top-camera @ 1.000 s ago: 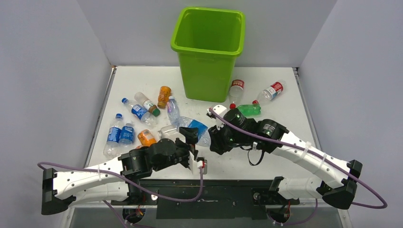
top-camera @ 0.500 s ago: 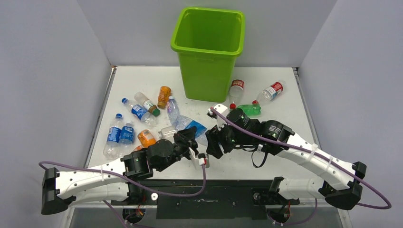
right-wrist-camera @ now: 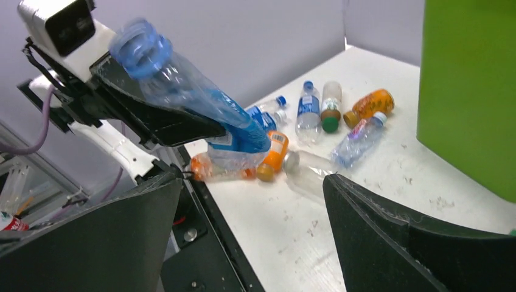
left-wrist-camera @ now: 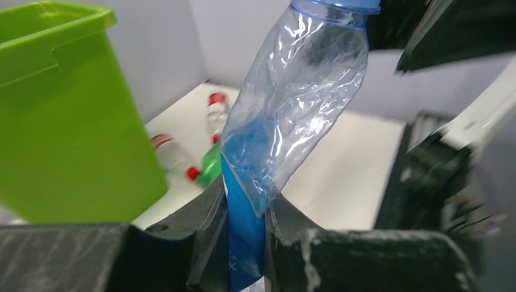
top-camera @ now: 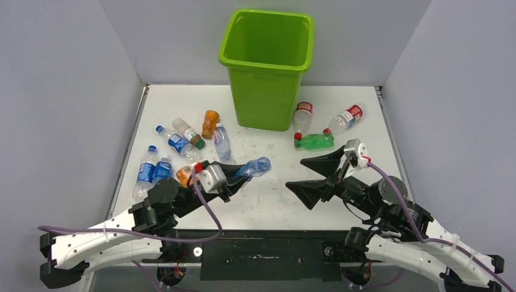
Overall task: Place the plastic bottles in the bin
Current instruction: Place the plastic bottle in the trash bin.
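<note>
I am gripping a crushed clear bottle (top-camera: 249,167) with a blue label in my left hand (top-camera: 237,175), both fingers (left-wrist-camera: 205,234) pressing tight on its flattened lower end, right at the label. The bottle (left-wrist-camera: 295,103) is sticking out past the fingertips, tilting upward with its blue-ringed neck pointing away from my wrist. It is hanging in the air over the near left part of the tabletop (top-camera: 268,204), not touching it.

The bin (top-camera: 268,91) is standing upright at the far edge of the tabletop, well apart from the held bottle.

Below and behind my left hand, loose bottles are lying on their sides: an orange bottle (top-camera: 185,176) just beside my wrist, two blue-labelled bottles (top-camera: 146,173) near the left edge, and further back another blue-labelled one (top-camera: 176,143), a green-capped bottle (top-camera: 190,134), a second orange bottle (top-camera: 210,123) and a small clear bottle (top-camera: 222,143).

My right hand (top-camera: 315,177) is hovering over the near right part of the tabletop with its fingers (right-wrist-camera: 414,243) spreading wide apart and holding nothing. It is facing the held bottle (right-wrist-camera: 182,91) across a bare gap. Beyond it, a green bottle (top-camera: 316,141) is lying near the bin's foot, with two red-labelled bottles (top-camera: 347,117) further back beside the bin.
</note>
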Controlling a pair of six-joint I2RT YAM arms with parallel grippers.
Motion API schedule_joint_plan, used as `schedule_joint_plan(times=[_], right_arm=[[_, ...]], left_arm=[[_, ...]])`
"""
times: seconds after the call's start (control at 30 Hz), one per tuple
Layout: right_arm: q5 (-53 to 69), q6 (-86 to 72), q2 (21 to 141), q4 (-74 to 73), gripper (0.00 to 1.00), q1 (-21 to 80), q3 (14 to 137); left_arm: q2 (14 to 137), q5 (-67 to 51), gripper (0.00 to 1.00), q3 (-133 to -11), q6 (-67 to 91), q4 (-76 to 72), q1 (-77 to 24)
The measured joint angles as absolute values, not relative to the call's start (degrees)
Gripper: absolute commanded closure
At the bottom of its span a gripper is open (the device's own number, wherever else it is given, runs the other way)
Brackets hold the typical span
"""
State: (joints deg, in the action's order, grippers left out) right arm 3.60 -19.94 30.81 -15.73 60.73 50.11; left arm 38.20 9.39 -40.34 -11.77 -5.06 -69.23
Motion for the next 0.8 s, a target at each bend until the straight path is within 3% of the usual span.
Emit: schedule_joint_plan(times=[0.37,0.53,0.63,0.67,0.77,0.8], right_arm=[[12.36,-21.89,34.33,0.1,0.1,60.73,43.03],[15.44,-23.29,37.93,4.89,0.1,60.73,42.85],[16.67,-23.99,39.7,7.38,0.03,60.73,42.59],[17.04,-24.27,40.58,8.29,0.07,60.73,42.59],[18.09,-24.8,42.85,10.11,0.41,60.75,42.59],[18.52,-24.88,43.48,10.81,0.48,60.77,42.59]], left_arm=[[39.46,-12.45,1.0,-37.95,31.9,-26.44,-55.07],[43.27,-17.21,1.0,-36.73,41.45,-32.56,-54.15],[44.51,-18.61,1.0,-36.56,44.53,-34.61,-54.15],[44.77,-18.85,1.0,-36.56,45.21,-35.35,-54.15],[45.04,-18.92,1.0,-36.56,46.52,-37.17,-54.15],[45.01,-18.74,1.0,-36.51,46.65,-37.32,-53.87]])
